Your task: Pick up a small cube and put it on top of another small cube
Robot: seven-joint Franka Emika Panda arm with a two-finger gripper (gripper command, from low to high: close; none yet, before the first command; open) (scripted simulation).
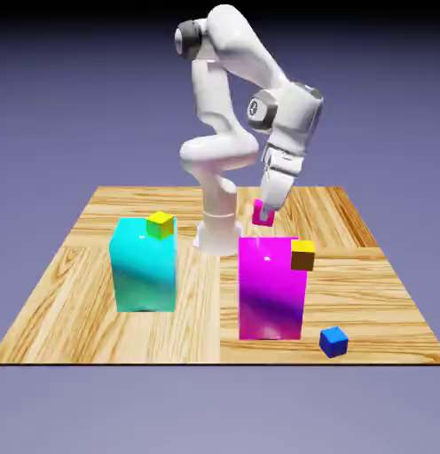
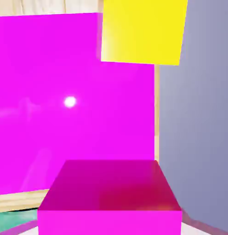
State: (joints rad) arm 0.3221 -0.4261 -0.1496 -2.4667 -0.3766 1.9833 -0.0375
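- Exterior view shows us the claw (image 1: 264, 213) pinching the small pink cube (image 1: 263, 214) in the air, above the tall magenta block (image 1: 271, 288); the yellow cube (image 1: 302, 254) sits at that block's corner, lower and toward this view's right.
- Hand view fills with pink cube (image 2: 111, 195), magenta top (image 2: 65, 105) and yellow cube (image 2: 143, 30); we see only slivers of the fingertips there.

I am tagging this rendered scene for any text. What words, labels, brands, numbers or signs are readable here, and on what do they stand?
None: no view shows any readable text.
The tall magenta block, the tall cyan block, the small cubes on top of them, the small blue cube and the small hot-pink cube in the hand are plain.
The white arm has a small round emblem, too small to read; the wooden table carries no markings.
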